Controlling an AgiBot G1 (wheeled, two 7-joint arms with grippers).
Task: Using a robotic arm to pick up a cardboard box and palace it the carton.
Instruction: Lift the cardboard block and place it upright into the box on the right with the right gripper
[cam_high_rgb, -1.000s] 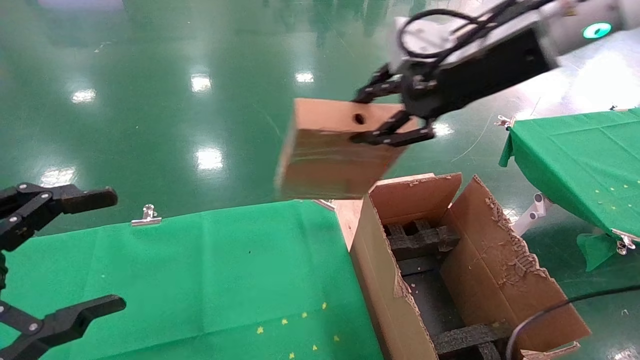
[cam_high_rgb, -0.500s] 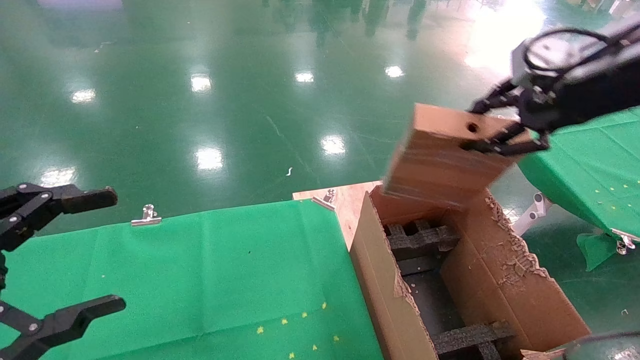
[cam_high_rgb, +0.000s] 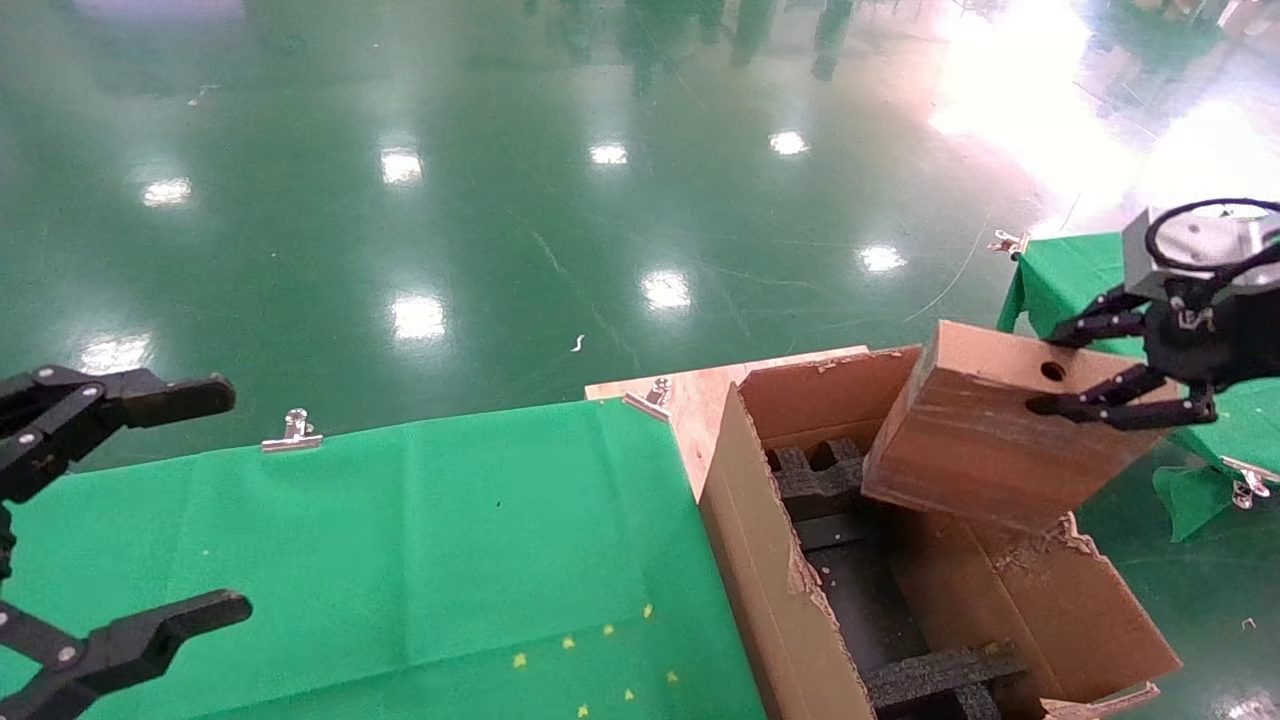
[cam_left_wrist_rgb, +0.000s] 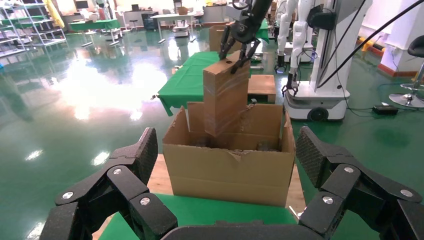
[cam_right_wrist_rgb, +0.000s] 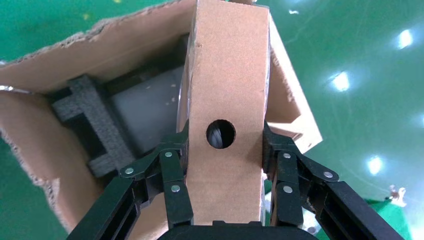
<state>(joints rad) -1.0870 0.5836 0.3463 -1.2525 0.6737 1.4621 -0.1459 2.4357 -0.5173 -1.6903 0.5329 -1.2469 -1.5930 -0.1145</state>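
My right gripper (cam_high_rgb: 1100, 365) is shut on the small brown cardboard box (cam_high_rgb: 985, 435), its fingers clamping the face with the round hole. It holds the box tilted over the far right part of the big open carton (cam_high_rgb: 760, 560), the low edge level with the rim. The carton has torn flaps and black foam inserts (cam_high_rgb: 840, 480). In the right wrist view the box (cam_right_wrist_rgb: 227, 95) sits between the fingers (cam_right_wrist_rgb: 172, 185) above the carton (cam_right_wrist_rgb: 60, 60). In the left wrist view the box (cam_left_wrist_rgb: 225, 97) hangs over the carton (cam_left_wrist_rgb: 227, 167). My left gripper (cam_high_rgb: 120, 510) is open and empty at the left edge.
A table with a green cloth (cam_high_rgb: 400, 550) lies left of the carton, with a metal clip (cam_high_rgb: 292, 432) at its far edge and a bare wood corner (cam_high_rgb: 690, 400). A second green-clothed table (cam_high_rgb: 1070, 275) stands at the far right. The shiny green floor (cam_high_rgb: 500, 200) lies beyond.
My right gripper has carried the box rightward and down, from above the table's far edge to over the carton's far right part. The left gripper has not moved.
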